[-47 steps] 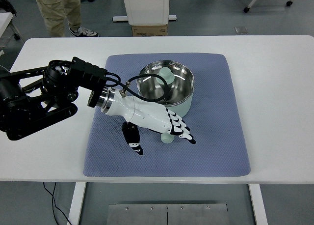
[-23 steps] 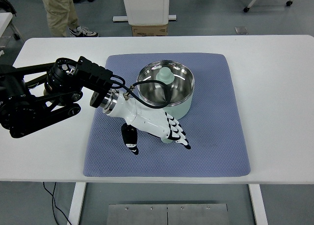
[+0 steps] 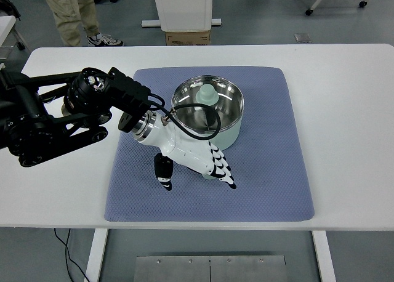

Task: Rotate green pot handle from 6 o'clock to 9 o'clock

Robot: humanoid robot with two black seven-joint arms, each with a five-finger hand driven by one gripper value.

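Left hand point(image 3: 196, 162) lies over the green pot's point(image 3: 209, 112) handle at the near side, roughly 6–7 o'clock; the handle itself is mostly hidden under the hand, its pale green end still showing. Fingers point(image 3: 219, 168) sit pressed together, thumb apart; can't tell if they wrap the handle. Pot sits mid-back on the blue mat point(image 3: 271, 171). Risks: fingers slide off the handle, pot skids across the mat rather than spinning, mat bunches.

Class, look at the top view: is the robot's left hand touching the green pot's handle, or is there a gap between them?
Cannot tell. In the top view the left hand lies over where the green pot has its handle, hiding all but its pale green end, so neither contact nor gap shows.
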